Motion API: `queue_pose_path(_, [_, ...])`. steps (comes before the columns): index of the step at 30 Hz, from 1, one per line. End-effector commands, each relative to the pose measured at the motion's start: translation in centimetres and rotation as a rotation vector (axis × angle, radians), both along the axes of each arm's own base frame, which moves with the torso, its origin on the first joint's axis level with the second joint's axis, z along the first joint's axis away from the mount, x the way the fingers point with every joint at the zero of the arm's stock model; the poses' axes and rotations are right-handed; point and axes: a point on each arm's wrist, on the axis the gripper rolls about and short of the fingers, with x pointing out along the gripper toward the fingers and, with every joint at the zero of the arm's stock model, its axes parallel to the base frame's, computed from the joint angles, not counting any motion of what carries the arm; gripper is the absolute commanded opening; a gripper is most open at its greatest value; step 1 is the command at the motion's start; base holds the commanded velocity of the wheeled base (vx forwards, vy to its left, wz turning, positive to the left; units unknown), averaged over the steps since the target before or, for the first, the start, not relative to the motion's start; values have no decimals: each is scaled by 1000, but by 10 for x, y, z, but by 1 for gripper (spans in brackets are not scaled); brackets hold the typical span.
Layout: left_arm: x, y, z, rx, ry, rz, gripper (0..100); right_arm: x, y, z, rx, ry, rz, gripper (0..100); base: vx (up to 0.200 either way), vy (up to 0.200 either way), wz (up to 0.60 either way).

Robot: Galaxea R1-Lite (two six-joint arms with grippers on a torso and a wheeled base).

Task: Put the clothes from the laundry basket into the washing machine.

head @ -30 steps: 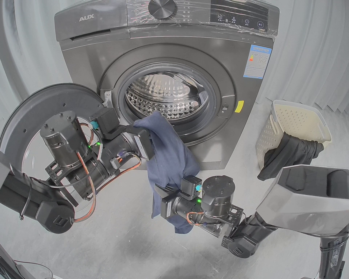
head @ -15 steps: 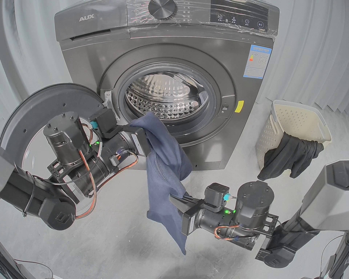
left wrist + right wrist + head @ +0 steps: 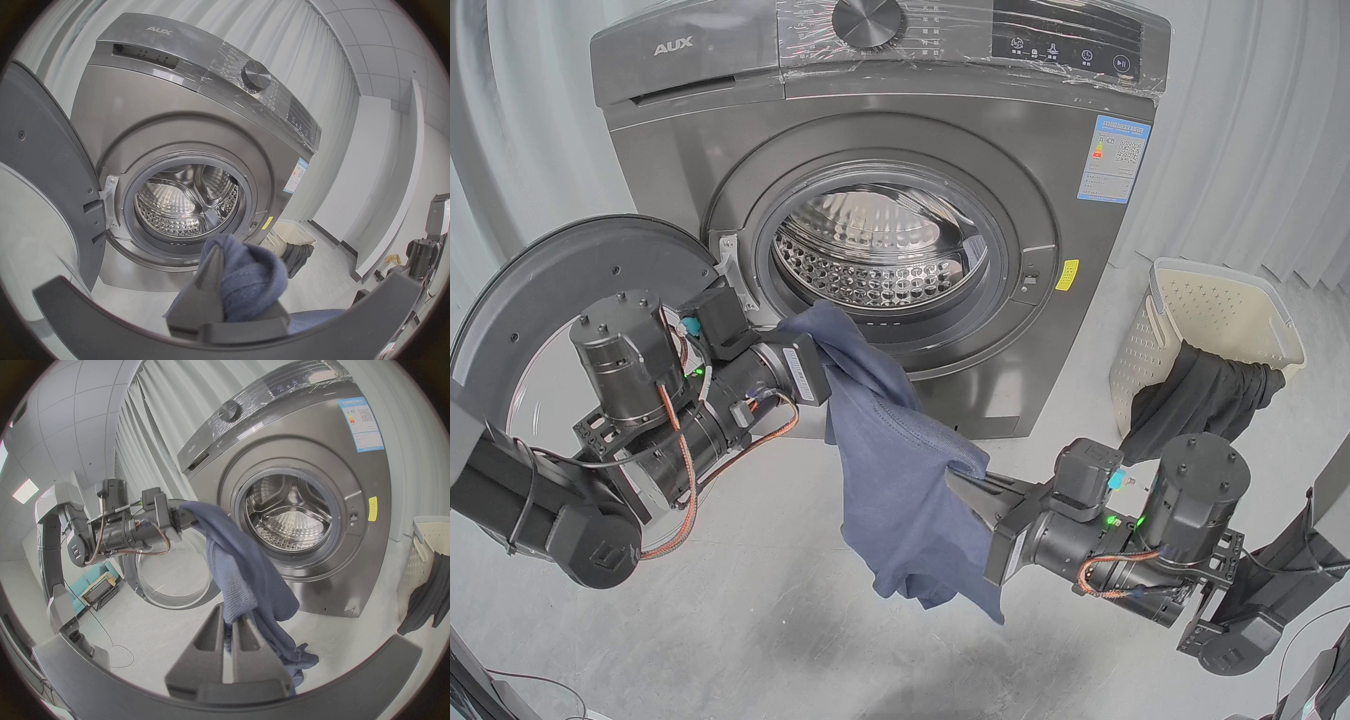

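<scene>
Over a smooth grey floor (image 3: 759, 614), before white pleated curtains (image 3: 1247, 141), the left claw (image 3: 811, 328) and right claw (image 3: 961, 483) both clamp one dark blue fabric garment (image 3: 909, 487).

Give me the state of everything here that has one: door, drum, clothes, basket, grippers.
Washing machine door: open wide.
Drum: empty.
Blue garment: hanging outside the drum, held by both grippers.
Laundry basket: on the floor, dark garment draped over its rim.
Left gripper: shut on blue garment.
Right gripper: shut on blue garment.
</scene>
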Motion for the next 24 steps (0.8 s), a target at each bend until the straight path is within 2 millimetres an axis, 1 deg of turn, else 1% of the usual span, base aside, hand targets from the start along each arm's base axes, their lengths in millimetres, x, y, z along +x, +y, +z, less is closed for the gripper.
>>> queue_pose_path(1, [1,4,4,-12,-9,14,0,2,-12,13,29,-32,-33,0,0,0,0])
queue_pose_path(4, [4,8,11,-31,-18,54,0,4,-17,18,32,-54,-50,0,0,0,0])
queue_pose_path(7, [3,11,23,-66,-24,76,0,5,-21,22,42,-64,-59,0,0,0,0])
queue_pose_path(9, [-3,14,32,-78,-10,74,0,6,-22,23,45,-67,-65,0,0,0,0])
queue_pose_path(11, [-10,16,37,-75,16,65,0,6,-23,25,53,-75,-66,0,0,0,0])
queue_pose_path(14, [-21,20,38,-59,62,54,0,6,-23,27,61,-84,-66,0,0,0,0])
queue_pose_path(15, [-24,21,37,-52,76,48,100,5,-24,29,65,-89,-66,0,0,0,0])
queue_pose_path(17, [-28,22,35,-41,96,44,100,4,-25,31,72,-94,-66,0,0,0,0])
queue_pose_path(22, [-36,28,17,13,209,51,100,-1,-31,46,108,-132,-65,0,0,0,0])
queue_pose_path(24, [-37,29,14,21,224,50,100,-1,-32,48,115,-139,-65,0,0,0,0])
